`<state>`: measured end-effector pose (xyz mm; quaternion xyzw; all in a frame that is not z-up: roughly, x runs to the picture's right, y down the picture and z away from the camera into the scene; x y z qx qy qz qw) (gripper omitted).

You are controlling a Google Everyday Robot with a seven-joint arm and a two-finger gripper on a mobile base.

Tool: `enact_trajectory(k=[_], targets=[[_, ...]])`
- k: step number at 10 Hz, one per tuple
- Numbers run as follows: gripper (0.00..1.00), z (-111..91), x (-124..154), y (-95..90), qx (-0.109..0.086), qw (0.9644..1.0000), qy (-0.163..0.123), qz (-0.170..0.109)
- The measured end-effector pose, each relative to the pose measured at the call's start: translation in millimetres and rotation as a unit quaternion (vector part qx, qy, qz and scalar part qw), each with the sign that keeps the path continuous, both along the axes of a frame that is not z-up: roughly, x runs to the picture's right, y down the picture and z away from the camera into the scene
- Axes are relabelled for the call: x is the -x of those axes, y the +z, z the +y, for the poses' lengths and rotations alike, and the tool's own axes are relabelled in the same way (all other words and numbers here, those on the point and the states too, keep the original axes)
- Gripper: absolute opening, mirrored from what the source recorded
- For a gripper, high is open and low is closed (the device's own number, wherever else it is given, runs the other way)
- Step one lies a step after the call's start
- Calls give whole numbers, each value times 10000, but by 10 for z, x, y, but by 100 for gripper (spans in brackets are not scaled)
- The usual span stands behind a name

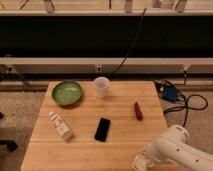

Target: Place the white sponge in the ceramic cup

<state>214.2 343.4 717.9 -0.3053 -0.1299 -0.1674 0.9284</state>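
The ceramic cup (pixel 102 86) is a small plain white cup standing upright at the far middle of the wooden table (pixel 120 107). The white sponge is not in view on the table top. My white arm (pixel 172 149) comes in from the bottom right corner. My gripper (pixel 142 162) is low at the table's near right edge, far from the cup and mostly hidden behind the arm. Whether it holds anything does not show.
A round green bowl (pixel 67 93) sits left of the cup. A white labelled bottle (pixel 60 125) lies near the left edge. A black phone (pixel 103 129) lies mid-table and a small red object (pixel 137 110) on the right. Cables and a blue box (pixel 170 93) lie on the floor to the right.
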Motion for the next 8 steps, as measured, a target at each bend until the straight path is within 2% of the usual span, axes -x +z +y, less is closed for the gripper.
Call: enact_trajectory(k=[2, 5, 8], targets=[[1, -178, 21, 48, -64, 9999, -60, -113], [0, -599, 119, 250, -187, 9993, -228, -217], [0, -1138, 217, 389, -436, 9981, -379, -225]])
